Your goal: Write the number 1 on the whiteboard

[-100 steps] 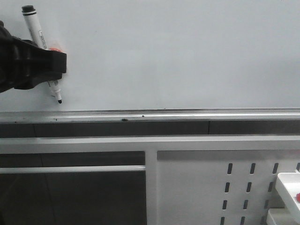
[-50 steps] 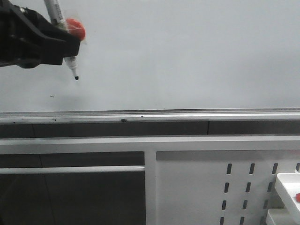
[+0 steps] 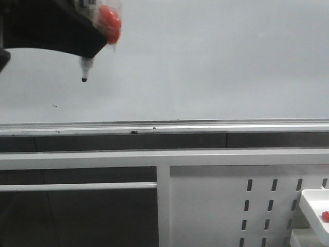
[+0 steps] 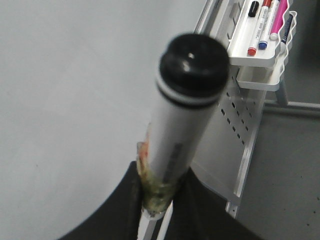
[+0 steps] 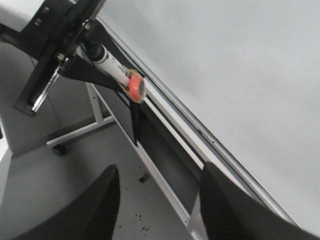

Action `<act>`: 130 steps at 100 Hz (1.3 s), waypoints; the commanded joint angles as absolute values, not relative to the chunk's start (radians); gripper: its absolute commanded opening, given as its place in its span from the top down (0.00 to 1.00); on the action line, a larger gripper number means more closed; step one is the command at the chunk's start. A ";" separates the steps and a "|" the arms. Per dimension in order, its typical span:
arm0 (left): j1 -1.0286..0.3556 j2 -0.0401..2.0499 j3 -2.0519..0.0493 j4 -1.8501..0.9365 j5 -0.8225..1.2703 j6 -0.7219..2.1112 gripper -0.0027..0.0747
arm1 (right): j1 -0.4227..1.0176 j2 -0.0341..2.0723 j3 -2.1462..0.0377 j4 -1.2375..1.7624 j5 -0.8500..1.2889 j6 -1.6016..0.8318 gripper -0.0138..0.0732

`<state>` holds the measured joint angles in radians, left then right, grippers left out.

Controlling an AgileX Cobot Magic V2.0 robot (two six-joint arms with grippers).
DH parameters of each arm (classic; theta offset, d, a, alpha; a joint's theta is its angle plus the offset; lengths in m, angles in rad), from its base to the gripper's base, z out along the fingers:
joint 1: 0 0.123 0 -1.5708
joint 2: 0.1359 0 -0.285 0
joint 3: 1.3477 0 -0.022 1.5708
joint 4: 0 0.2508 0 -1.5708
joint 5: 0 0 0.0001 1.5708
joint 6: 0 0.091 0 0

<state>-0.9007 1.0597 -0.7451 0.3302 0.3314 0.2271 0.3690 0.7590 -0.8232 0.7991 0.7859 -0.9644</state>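
Whiteboard [image 3: 205, 56] fills the background, pale and glossy, and no long stroke shows on it anywhere. Up in the front view's top-left corner, the left claw [image 3: 85, 38] is clamped on a marker [image 3: 85, 69], fingers closed around the white barrel. The marker's black tip pointing down just below the claw. Whether that tip touches the board cannot be told from these views. An orange-red band [image 3: 109, 23] sits on the barrel right beside the claw, on its right side. Well below the claw runs the silver rail [image 3: 205, 126] along the board's bottom edge, and a tiny dark speck [image 3: 54, 106] sits on the board between the marker tip and that rail.

From the left wrist, the marker's black end cap [image 4: 194, 62] looms large above the fingers, with a tray of coloured pens [image 4: 262, 35] beyond it. The right claw [image 5: 157, 200] hangs with its dark fingers spread apart, nothing between them, well away from the left claw.
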 commanded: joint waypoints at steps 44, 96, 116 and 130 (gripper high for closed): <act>-0.997 1.031 -0.829 0.459 0.407 0.227 0.99 | 0.845 1.006 -0.902 0.635 0.185 -0.982 0.46; -0.997 0.996 -0.829 0.486 0.402 0.227 0.99 | 0.926 1.062 -0.902 0.646 0.198 -0.982 0.46; -0.997 0.996 -0.829 0.486 0.402 0.227 0.99 | 0.926 1.067 -0.904 0.651 0.158 -0.982 0.46; -0.997 0.996 -0.829 0.486 0.402 0.227 0.99 | 0.928 1.083 -0.920 0.674 0.155 -0.982 0.46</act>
